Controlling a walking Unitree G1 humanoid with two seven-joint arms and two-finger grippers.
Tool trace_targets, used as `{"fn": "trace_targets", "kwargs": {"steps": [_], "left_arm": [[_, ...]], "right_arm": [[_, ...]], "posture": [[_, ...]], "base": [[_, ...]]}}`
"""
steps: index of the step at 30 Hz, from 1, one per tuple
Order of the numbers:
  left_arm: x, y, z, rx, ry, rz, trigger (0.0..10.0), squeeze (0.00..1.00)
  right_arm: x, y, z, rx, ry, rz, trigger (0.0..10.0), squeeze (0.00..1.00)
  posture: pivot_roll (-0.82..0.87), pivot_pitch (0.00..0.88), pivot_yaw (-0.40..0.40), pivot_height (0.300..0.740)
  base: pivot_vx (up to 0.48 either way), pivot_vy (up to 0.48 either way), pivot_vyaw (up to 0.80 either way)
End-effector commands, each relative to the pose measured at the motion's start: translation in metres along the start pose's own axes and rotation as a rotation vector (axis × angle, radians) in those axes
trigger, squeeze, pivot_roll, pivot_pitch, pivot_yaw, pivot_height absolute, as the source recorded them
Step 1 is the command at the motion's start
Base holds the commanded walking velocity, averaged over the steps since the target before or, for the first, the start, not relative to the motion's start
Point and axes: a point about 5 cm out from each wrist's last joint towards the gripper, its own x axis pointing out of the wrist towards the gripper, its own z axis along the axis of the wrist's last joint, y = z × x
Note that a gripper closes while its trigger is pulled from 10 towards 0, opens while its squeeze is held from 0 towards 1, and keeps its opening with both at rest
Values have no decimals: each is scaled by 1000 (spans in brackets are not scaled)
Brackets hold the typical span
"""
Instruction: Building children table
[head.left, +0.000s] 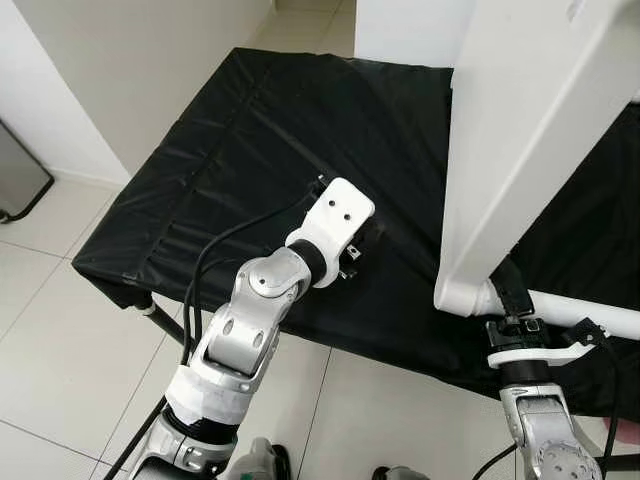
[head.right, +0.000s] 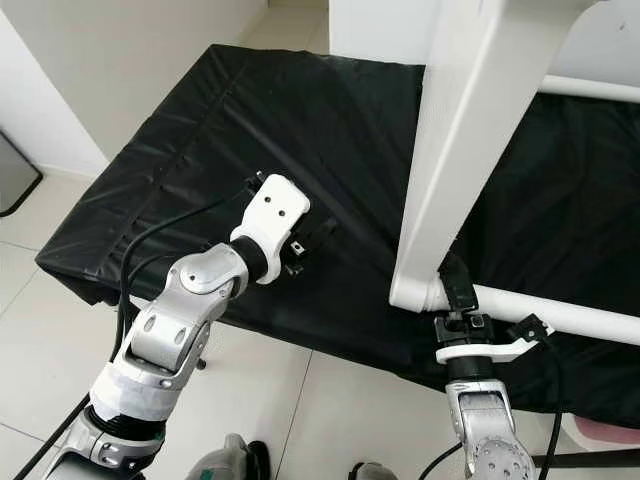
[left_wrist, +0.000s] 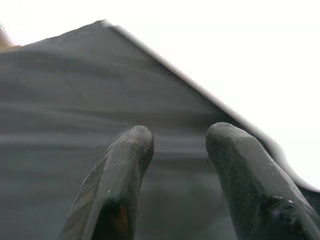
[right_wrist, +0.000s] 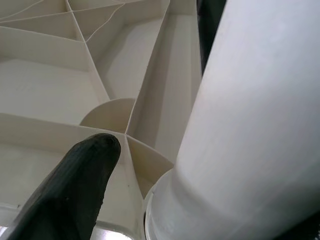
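- Left eye view: the white tabletop (head.left: 520, 130) stood tilted on edge over the right side of the black-covered table (head.left: 240, 160), its lower corner close to the table's near edge. A white leg (head.left: 575, 312) ran from that corner out toward the right. The right gripper (head.left: 512, 290) reached up at the joint, its black fingers against the leg's root. The left gripper (head.left: 362, 245) hovered over the cloth near the middle of the near edge, apart from the tabletop.
- Right eye view: the same layout; the leg met the tabletop's lower corner (head.right: 415, 290), and the right gripper sat just under that joint.
- Left wrist view: two black fingertips (left_wrist: 132, 165) stood a little apart with nothing between them, dark cloth beyond.
- Right wrist view: one black finger (right_wrist: 85, 170) lay against the ribbed underside of the tabletop (right_wrist: 75, 85), and the round leg (right_wrist: 245, 125) entered its socket just beside it. The other finger was hidden, so I cannot tell whether the grip had closed on the leg.
- Judgement: the step in hand looked like seating this leg in its corner socket. The next move would call for the left gripper to steady the tilted tabletop while the right pressed or turned the leg fully home.
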Motion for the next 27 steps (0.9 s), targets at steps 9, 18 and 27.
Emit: {"fn": "trace_targets", "kwargs": {"steps": [9, 18, 27], "left_arm": [[-13, -38, -5, -46, 30, -380, 10000, 0], [6, -46, 3, -75, 41, -350, 10000, 0], [23, -38, 4, -132, 124, -209, 10000, 0]], "right_arm": [[1, 0, -6, 23, -20, -75, 10000, 0], [5, 10, -10, 53, -25, -44, 10000, 118], [3, 11, -12, 57, -24, -54, 10000, 1000]], "posture": [[-84, 169, 92, 740], [-90, 166, 95, 740], [-88, 172, 98, 740]], "base": [[0, 0, 0], [0, 0, 0], [0, 0, 0]]}}
